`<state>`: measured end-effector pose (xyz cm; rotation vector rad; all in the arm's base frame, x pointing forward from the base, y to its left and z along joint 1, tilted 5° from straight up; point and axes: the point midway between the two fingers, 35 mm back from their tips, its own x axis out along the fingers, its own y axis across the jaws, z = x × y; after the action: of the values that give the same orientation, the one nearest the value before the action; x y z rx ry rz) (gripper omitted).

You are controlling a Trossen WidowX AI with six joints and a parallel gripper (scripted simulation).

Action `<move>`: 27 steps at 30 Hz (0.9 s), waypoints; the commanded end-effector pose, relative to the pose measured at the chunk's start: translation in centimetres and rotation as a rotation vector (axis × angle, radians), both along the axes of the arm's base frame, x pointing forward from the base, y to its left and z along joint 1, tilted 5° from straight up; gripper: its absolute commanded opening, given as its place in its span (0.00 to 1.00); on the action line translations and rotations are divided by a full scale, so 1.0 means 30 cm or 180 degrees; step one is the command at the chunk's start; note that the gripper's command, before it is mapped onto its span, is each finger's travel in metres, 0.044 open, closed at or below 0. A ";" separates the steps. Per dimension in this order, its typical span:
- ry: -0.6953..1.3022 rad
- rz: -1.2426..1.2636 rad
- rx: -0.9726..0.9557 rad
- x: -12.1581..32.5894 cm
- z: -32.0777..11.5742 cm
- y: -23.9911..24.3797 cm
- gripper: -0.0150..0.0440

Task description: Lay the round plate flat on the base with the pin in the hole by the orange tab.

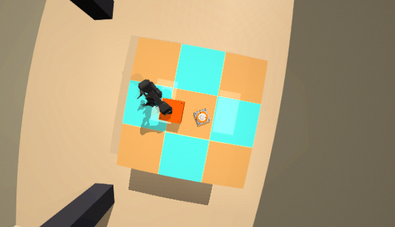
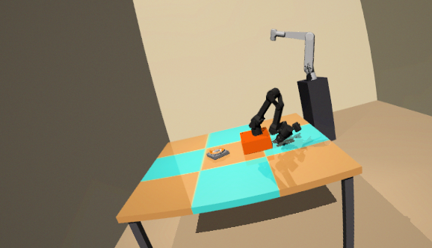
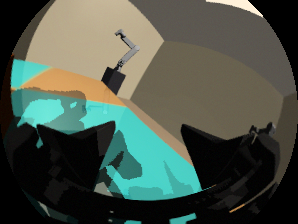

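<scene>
Plate: round and flat, with a smooth orange rim around a paler middle; the plate [image 1: 197,117] [image 2: 212,152] looks matt.
Base: a squarish grey slab, its top speckled from above; the base [image 1: 198,124] [image 2: 214,157] has straight sides and is wider than the plate at its corners.
Table: glossy squares of orange and cyan, divided by thin pale lines; the table [image 1: 184,157] [image 2: 235,187] [image 3: 150,172] shows reflections.
Box: plain bright orange, with flat faces; the box [image 1: 178,111] [image 2: 255,143] carries the black, many-jointed arm [image 1: 154,97] [image 2: 264,110].
Pointing: the plate is round, with no long axis; the tab is too small to pick out, so its direction cannot be told. The base sits askew to the table's pale lines.
Plate's place: above the base, on the middle orange square, near the line bordering a cyan square. Whether it lies flat, and where hole and pin are, is too small to tell.
Plate and fingers: the gripper [image 1: 140,101] [image 2: 279,142] [image 3: 149,127] is on the other side of the box, well apart from the plate and facing away from it.
Fingers: released and spread wide, nothing between them.
</scene>
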<state>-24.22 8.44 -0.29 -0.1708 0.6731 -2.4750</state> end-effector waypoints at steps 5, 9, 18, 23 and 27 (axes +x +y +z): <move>-0.0307 -0.0754 -0.0070 0.032 -0.016 0.182 0.71; -0.0491 -0.1373 -0.0172 0.078 -0.011 0.381 0.53; -0.0847 -0.2889 -0.0559 0.354 0.034 0.785 0.25; -0.0993 -0.3805 -0.0830 0.615 0.069 0.948 0.25; -0.1094 -0.4329 -0.1154 0.784 0.079 1.008 0.25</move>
<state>-4.37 37.29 1.70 0.7542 0.2630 -3.6235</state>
